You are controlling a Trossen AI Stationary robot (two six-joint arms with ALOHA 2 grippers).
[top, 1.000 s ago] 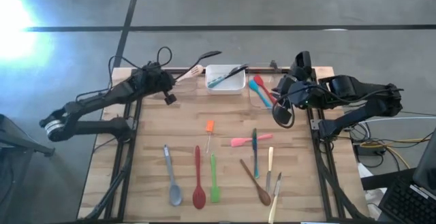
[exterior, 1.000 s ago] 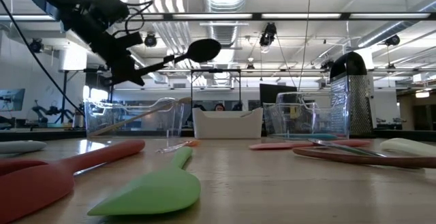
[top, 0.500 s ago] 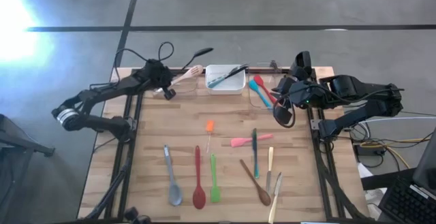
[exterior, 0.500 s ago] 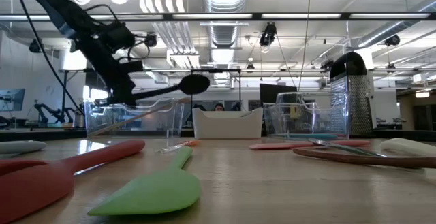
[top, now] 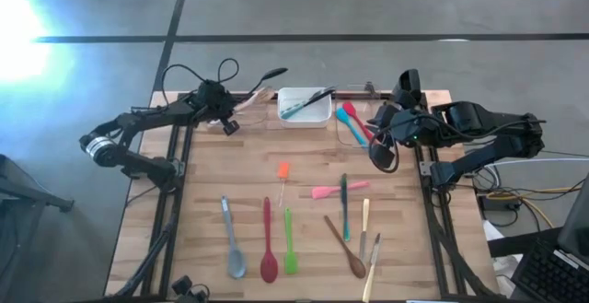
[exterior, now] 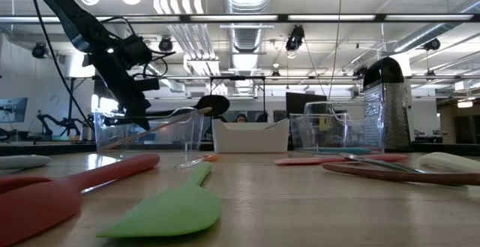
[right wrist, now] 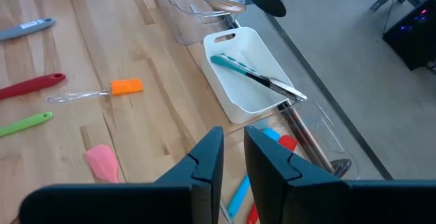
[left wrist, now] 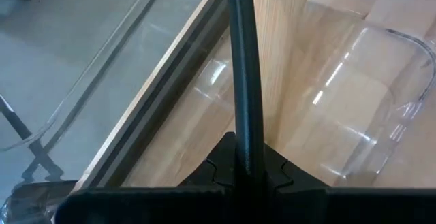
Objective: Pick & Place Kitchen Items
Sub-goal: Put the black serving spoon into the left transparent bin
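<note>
Left gripper (top: 224, 116) clamps long black plastic spoon (top: 260, 79) by handle – bowl juts past it over clear rectangular tub (exterior: 150, 129) w/ wooden spoon (exterior: 161, 125). Right gripper (right wrist: 231, 157) narrow, holds nothing – near desk (top: 212, 169) edge.

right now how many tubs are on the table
3: white tub at back centre, left clear tub and right clear tub flanking it.

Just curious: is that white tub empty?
No. The white tub holds a teal-handled utensil, lying slantwise inside it, as seen in the right wrist view.
</note>
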